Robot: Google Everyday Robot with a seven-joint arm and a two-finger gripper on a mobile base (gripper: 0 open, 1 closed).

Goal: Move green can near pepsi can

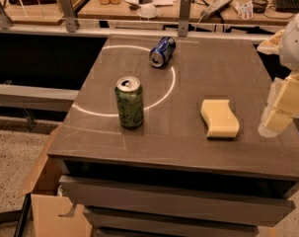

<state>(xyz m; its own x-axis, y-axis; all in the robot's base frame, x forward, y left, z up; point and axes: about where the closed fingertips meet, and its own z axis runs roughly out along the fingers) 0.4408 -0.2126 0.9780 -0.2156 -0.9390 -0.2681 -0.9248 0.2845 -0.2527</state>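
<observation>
Pale cream blocky gripper, right edge

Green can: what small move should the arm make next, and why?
Probably swing the gripper left toward the green can, passing over the sponge. The can stands upright and untouched at the front left of the table, while the gripper hangs at the right edge, beyond the sponge. The pepsi can lies on its side farther back.
</observation>
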